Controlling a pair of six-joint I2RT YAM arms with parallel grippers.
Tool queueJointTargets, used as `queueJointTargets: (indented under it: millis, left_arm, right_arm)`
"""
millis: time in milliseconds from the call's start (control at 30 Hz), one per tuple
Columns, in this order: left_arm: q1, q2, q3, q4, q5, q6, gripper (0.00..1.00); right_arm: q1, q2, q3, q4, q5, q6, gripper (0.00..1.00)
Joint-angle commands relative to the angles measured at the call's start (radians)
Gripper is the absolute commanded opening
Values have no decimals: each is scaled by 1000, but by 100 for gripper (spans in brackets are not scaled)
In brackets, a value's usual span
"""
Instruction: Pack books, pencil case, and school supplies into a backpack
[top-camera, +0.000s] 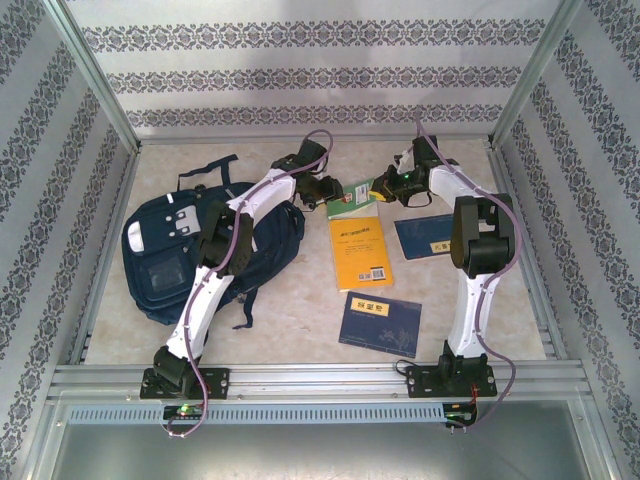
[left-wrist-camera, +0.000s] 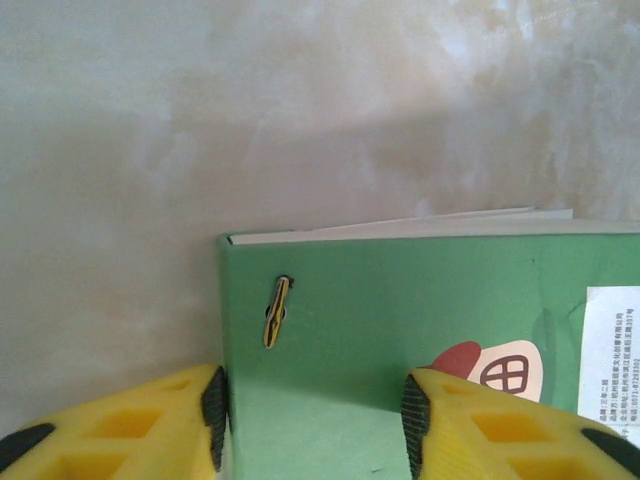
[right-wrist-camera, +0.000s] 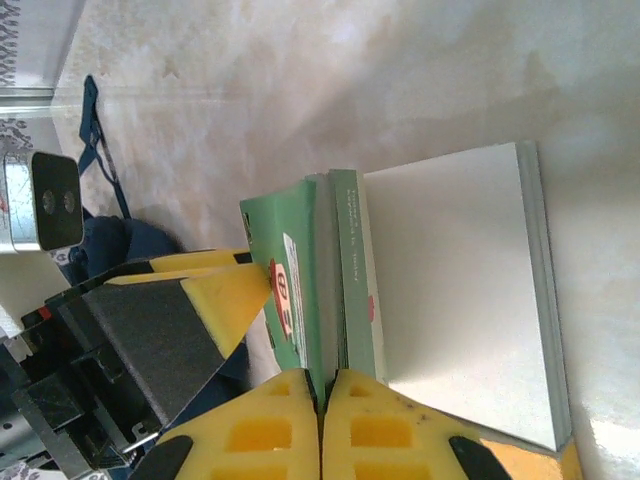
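A small green booklet (top-camera: 350, 203) stands lifted between both grippers at the back middle of the table. My right gripper (right-wrist-camera: 322, 385) is shut on its thin near edge (right-wrist-camera: 330, 300). My left gripper (left-wrist-camera: 315, 420) is open: one pad (left-wrist-camera: 214, 405) touches the booklet's (left-wrist-camera: 400, 300) left edge, the other finger lies over the cover. The navy backpack (top-camera: 165, 250) lies at the left under the left arm. The orange-yellow book (top-camera: 360, 252) lies flat mid-table, with navy books in front (top-camera: 380, 322) and at the right (top-camera: 425, 237). The pencil case is out of view.
Patterned walls with metal posts (top-camera: 100, 80) close in the table on three sides. An aluminium rail (top-camera: 320, 380) runs along the front, by the arm bases. A backpack strap (top-camera: 245, 305) trails toward the front.
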Motion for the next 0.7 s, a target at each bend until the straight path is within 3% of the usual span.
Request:
queueJointTargets:
  millis: [0,400,567,667]
  left_arm:
    - [5,-79,-34,-40,19,16,56]
    - [84,-411,-347,38,-11,10,65]
    - [129,-431,-425,90,43,-32,66]
    - [139,-416,-416,108,72,-48,67]
  right_arm:
    - [14,-30,-22,76,-51,39,0]
    - [-19,-48,-116,501,-223,444,0]
    - [-23,-15,-221,958,-322,784,0]
    - [-23,-11,-249,1049,-332,851,0]
